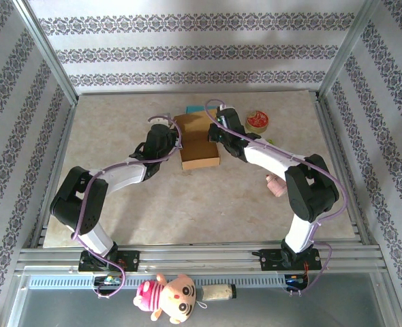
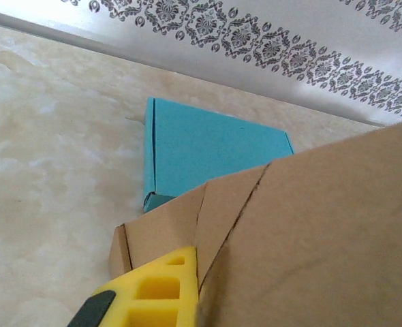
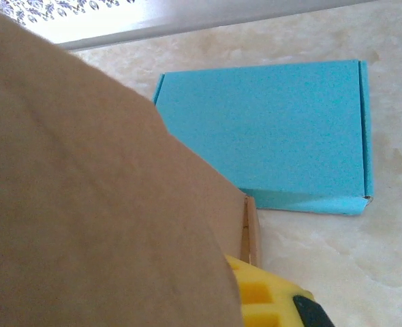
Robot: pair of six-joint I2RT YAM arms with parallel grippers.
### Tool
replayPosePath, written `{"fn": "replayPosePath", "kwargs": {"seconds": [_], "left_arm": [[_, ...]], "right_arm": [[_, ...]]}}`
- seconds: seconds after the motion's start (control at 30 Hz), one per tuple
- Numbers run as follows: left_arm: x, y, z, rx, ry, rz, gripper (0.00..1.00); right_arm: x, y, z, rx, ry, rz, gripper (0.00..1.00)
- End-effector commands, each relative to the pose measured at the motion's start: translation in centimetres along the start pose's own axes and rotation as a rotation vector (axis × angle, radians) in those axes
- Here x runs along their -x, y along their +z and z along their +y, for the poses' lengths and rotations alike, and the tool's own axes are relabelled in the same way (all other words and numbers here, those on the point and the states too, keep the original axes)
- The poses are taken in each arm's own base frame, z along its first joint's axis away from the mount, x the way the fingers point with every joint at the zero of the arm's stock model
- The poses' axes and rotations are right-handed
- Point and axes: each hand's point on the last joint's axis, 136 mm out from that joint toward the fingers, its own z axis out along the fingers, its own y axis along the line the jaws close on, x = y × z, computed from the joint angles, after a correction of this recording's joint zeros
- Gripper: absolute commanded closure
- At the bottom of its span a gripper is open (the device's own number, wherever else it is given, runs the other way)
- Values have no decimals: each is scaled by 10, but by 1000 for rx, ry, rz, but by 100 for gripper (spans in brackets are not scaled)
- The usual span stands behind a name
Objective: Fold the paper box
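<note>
Right, the brown paper box [image 1: 199,151] sits just on the near side of the teal box [image 1: 195,109]. The left gripper [image 1: 175,142] and right gripper [image 1: 213,131] are each squeezed tight, seemingly pinching a side panel. Uneven pulling could tear a crease or shove it into the teal box. Wrist cameras catch score lines and a yellow finger [image 2: 153,294] against the card; overhead gives both arms together.

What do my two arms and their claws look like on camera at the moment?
The left arm and right arm both have white links with bulky black joints. A lilac cable loops along each. In the wrist views, each claw's visible finger, left and right, is yellow with moulded cut-outs and a black patch.
</note>
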Motion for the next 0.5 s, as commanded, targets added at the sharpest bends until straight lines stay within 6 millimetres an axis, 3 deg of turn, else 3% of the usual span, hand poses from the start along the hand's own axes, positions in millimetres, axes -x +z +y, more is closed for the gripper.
{"fn": "replayPosePath", "kwargs": {"seconds": [0.0, 0.17, 0.47], "left_arm": [[-32, -5, 1, -25, -27, 105, 100], [-39, -10, -2, -43, -30, 132, 100], [-72, -24, -1, -26, -5, 190, 99]], "right_arm": [[-34, 6, 3, 1, -35, 85, 100], [-42, 3, 6, -3, -70, 97, 100], [-70, 8, -6, -21, -145, 143, 98]]}}
